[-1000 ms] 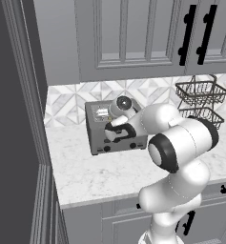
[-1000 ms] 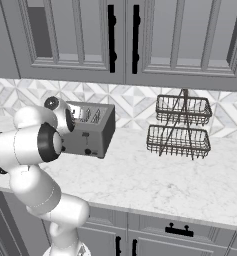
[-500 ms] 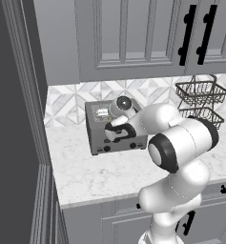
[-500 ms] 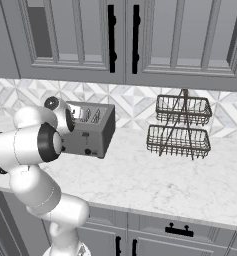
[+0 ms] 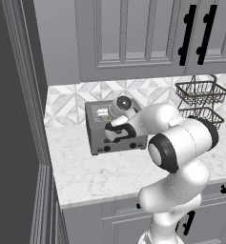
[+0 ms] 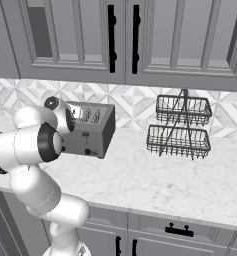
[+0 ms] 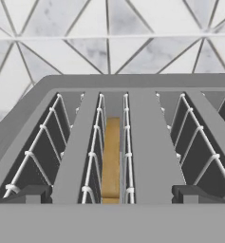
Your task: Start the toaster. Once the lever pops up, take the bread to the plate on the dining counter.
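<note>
One toaster (image 6: 86,129) stands on marble counter (image 6: 155,180) below grey cabinets (image 6: 140,40).

Grey toaster (image 7: 147,142), golden-tan bread (image 7: 111,159), white grey-veined counter (image 6: 155,180), grey-and-white triangle-patterned backsplash (image 7: 109,35).

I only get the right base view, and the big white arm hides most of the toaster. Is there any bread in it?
Observer: Yes. The hand view looks down into the toaster, and one slice of bread sits down inside the second slot from that view's left.
Operator: Is the gripper holding it?
Observer: No. The gripper is open, its fingertips far apart at the toaster's near edge, either side of the bread's slot and clear of the bread.
Operator: Anything in the other slots?
Observer: As far as they show in the hand view, they hold just their white wire guides.
</note>
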You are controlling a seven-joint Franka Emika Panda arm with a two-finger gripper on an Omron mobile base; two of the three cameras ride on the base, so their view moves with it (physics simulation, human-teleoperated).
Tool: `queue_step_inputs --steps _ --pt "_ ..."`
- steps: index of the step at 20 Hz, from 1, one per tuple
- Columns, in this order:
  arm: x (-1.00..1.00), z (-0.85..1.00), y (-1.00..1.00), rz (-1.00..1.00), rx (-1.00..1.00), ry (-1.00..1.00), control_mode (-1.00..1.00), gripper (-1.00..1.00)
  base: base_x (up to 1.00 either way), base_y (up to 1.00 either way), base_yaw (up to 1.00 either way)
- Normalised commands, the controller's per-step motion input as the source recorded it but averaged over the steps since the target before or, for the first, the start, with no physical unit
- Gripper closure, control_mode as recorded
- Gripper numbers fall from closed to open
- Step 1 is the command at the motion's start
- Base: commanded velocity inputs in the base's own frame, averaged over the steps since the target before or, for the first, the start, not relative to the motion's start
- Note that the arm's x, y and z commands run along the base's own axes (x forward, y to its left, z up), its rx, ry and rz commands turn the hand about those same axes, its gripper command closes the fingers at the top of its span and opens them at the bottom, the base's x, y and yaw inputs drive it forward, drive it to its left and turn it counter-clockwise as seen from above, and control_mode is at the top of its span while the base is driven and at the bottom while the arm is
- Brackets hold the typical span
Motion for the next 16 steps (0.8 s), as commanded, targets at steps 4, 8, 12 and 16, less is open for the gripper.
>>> queue_step_inputs --steps 4,8,12,16 --pt "0.00 0.00 0.00 0.00 0.00 0.00 -1.00 -1.00 0.00 0.00 0.00" --pt "0.00 0.00 0.00 0.00 0.00 0.00 -1.00 -1.00 0.00 0.00 0.00" --pt "0.00 0.00 0.00 0.00 0.00 0.00 -1.00 -1.00 0.00 0.00 0.00" --pt "0.00 0.00 0.00 0.00 0.00 0.00 -1.00 -1.00 0.00 0.00 0.00"
